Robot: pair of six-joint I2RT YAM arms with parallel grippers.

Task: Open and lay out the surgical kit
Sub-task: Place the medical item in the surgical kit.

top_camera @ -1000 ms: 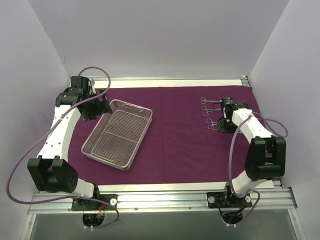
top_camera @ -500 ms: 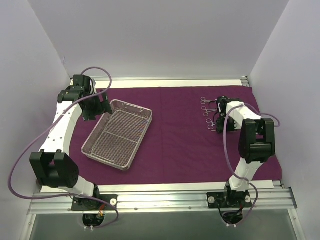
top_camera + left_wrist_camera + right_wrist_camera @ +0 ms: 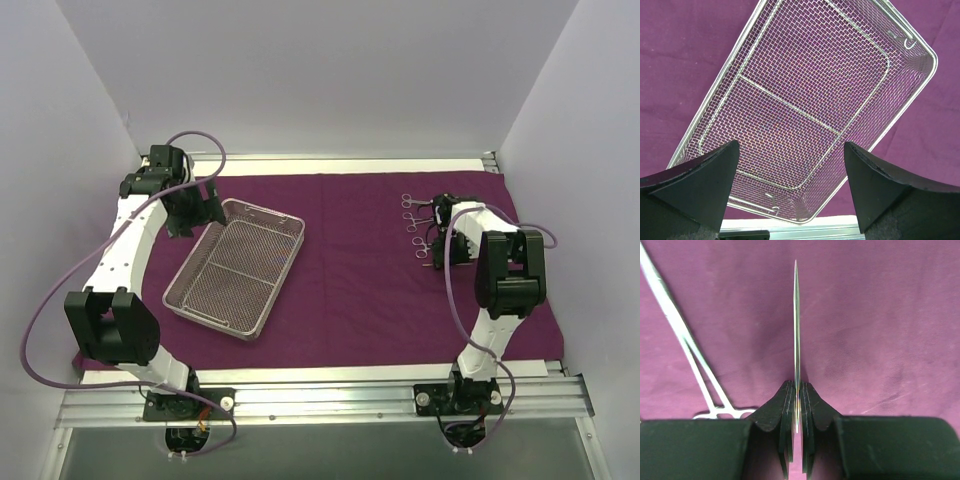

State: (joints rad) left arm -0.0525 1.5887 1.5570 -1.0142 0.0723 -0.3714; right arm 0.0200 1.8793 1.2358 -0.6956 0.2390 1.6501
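Observation:
The dark purple cloth (image 3: pixel 360 290) lies spread flat over the table. The silver wire-mesh tray (image 3: pixel 235 270) sits empty on its left half, turned at an angle. My left gripper (image 3: pixel 195 208) hovers open over the tray's far left end. In the left wrist view its jaws (image 3: pixel 791 150) stand wide apart above the mesh (image 3: pixel 805 85). Several ring-handled instruments (image 3: pixel 418 225) lie in a column at the far right. My right gripper (image 3: pixel 441 243) is shut on one thin instrument (image 3: pixel 796 330), seen edge-on. Another instrument (image 3: pixel 685 340) lies on the cloth beside it.
White walls close in the left, back and right sides. A white strip and aluminium rail (image 3: pixel 330 400) run along the near edge, and the same rail (image 3: pixel 815 231) shows past the tray's near end in the left wrist view.
The right arm's elbow has swung in and back while its gripper stays at the instruments. The left gripper has shifted slightly toward the back over the tray's end.

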